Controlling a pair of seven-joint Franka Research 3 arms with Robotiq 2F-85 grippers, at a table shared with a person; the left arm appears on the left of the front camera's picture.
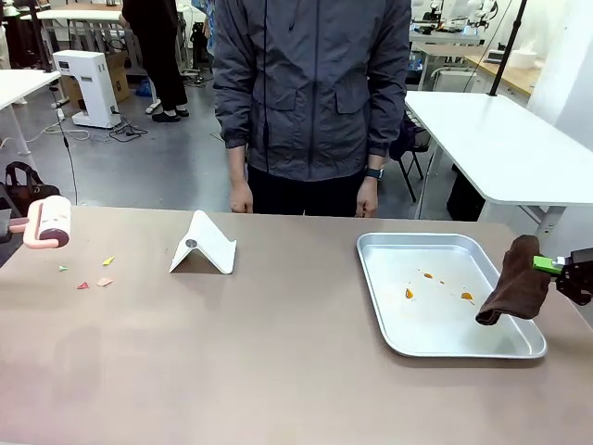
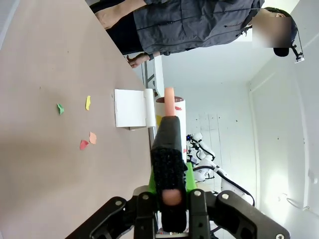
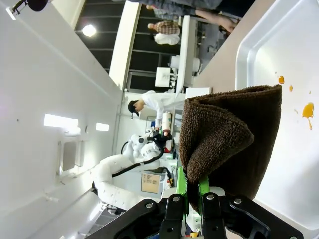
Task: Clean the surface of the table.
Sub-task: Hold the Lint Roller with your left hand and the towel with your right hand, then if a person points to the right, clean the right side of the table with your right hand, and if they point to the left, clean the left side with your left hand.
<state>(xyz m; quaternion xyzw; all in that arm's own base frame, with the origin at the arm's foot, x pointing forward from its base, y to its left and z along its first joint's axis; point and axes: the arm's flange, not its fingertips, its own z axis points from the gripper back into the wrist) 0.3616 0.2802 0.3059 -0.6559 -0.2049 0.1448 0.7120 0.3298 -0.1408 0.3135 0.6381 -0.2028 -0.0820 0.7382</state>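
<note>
The brownish-tan table (image 1: 278, 362) carries several small coloured paper scraps (image 1: 104, 281) near its left end. Those scraps (image 2: 87, 102) lie beyond the fingers in the left wrist view. My left gripper (image 2: 172, 196) is shut on the pink handle of a lint roller (image 1: 48, 224), held above the table's left edge. At the right edge, my right gripper (image 1: 558, 266) is shut on a dark brown cloth (image 1: 512, 281). The cloth (image 3: 229, 134) hangs over the right side of a silver tray (image 1: 435, 345), which has orange smears (image 1: 409, 293) in it.
A white folded card stand (image 1: 204, 247) sits left of centre on the table. A person in a grey jacket (image 1: 310, 83) stands at the far side with both hands down. A white-topped table (image 1: 500, 139) stands behind at the right.
</note>
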